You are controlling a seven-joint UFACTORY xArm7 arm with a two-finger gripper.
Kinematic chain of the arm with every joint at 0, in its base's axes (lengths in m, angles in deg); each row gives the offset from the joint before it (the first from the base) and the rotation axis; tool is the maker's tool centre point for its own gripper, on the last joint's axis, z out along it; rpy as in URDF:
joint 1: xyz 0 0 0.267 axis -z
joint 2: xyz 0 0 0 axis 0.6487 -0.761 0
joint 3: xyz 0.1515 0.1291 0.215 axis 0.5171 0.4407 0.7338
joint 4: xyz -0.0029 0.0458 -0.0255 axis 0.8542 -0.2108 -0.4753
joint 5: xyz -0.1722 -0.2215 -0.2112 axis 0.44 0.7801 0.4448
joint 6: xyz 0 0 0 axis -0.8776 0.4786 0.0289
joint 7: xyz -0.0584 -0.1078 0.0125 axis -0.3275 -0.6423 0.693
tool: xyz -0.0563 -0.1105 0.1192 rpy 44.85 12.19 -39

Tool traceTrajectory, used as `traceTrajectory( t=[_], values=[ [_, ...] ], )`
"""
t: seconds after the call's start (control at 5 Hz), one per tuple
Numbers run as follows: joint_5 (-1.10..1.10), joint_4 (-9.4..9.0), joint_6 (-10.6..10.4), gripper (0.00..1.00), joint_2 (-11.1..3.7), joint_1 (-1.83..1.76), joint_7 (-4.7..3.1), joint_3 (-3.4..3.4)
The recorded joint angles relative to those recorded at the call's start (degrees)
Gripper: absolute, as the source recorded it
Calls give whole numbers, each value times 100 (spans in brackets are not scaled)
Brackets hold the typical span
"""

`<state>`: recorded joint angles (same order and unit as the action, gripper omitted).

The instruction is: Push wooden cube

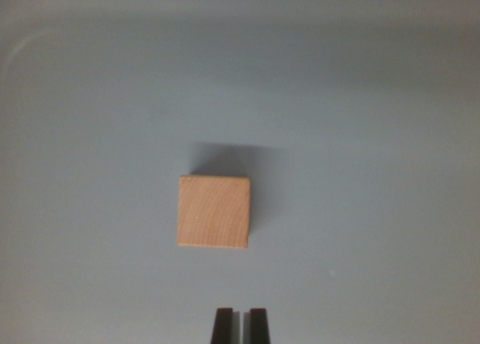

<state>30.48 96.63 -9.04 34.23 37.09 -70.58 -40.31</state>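
A light wooden cube sits on a pale grey-blue surface, a little left of the middle of the wrist view. Its top face shows faint grain, and it casts a soft shadow toward the top of the picture. My gripper pokes in at the bottom edge, just below the cube and slightly to the wrist view's right of its centre. The two black fingertips stand nearly together with only a thin slit between them, holding nothing. A strip of bare surface separates the fingertips from the cube's near edge.
The plain grey-blue surface fills the whole view on every side of the cube. A faint curved mark shows at the upper left.
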Motion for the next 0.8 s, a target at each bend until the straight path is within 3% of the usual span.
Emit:
traceTrajectory(
  t=[0.2,0.4,0.6,0.8],
  values=[
    [0,0,0,0,0,0,0,0],
    [19,-210,-258,0,-63,-21,58,12],
    [19,-210,-258,0,-63,-21,58,12],
    [39,-429,-529,0,-128,-43,118,25]
  ],
)
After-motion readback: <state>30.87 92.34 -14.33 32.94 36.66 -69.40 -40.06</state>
